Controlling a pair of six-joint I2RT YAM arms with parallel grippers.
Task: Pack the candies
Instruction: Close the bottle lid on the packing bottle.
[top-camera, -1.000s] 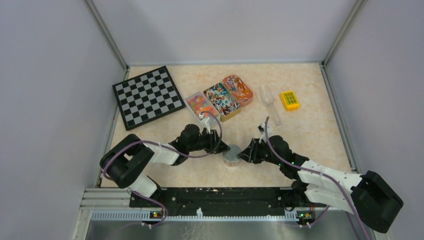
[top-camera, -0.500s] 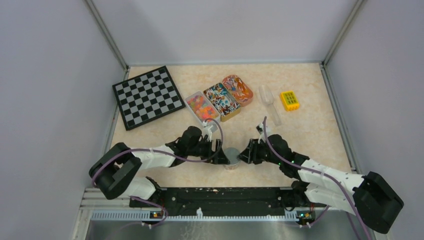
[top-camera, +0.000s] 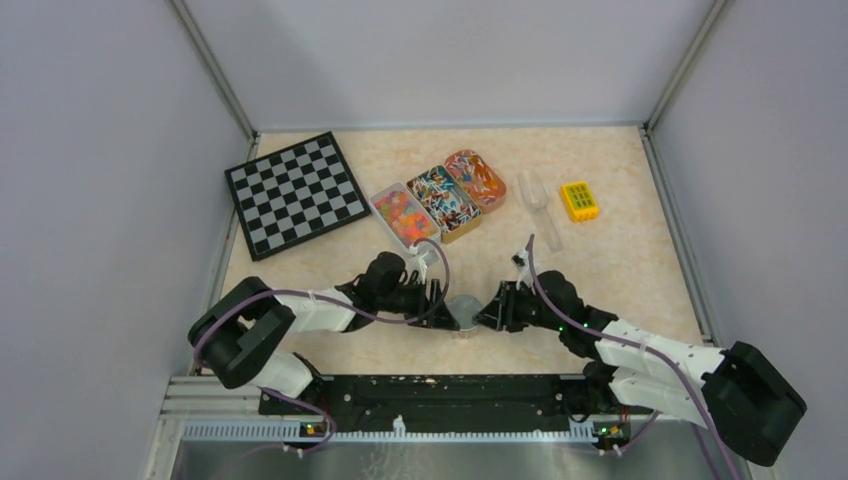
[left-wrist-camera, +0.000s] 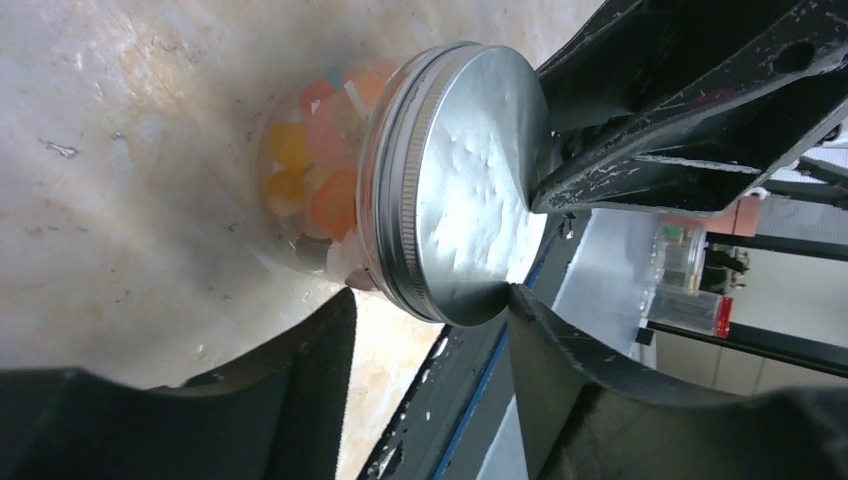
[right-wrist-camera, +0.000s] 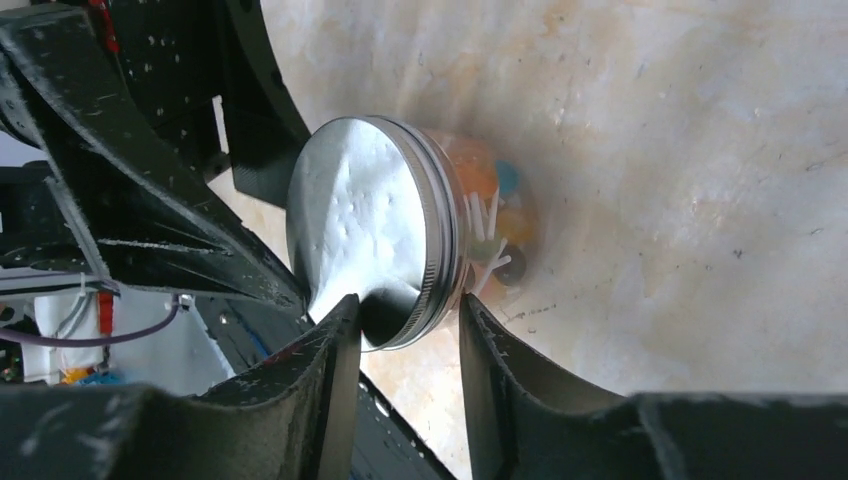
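A small glass jar with a silver screw lid (top-camera: 463, 311) stands near the table's front, between my two grippers. Orange, pink and yellow candies (left-wrist-camera: 318, 190) show through its glass, and also in the right wrist view (right-wrist-camera: 492, 196). My left gripper (top-camera: 438, 302) is open. Its jaws straddle the lid's edge (left-wrist-camera: 428, 293); one fingertip (left-wrist-camera: 530, 330) touches the lid's top and the other stands apart from the glass. My right gripper (top-camera: 491, 311) comes from the other side, its jaws partly open around the lid's rim (right-wrist-camera: 408, 300). More candies fill three trays (top-camera: 440, 198) farther back.
A black-and-white checkerboard (top-camera: 296, 193) lies at the back left. A clear scoop (top-camera: 536, 206) and a yellow block with green squares (top-camera: 579, 200) lie at the back right. The table's front rail runs just in front of the jar, and grey walls enclose the table.
Both grippers have stayed at the jar, one on either side. The left arm has moved toward the table's front, and the jar has shifted slightly.
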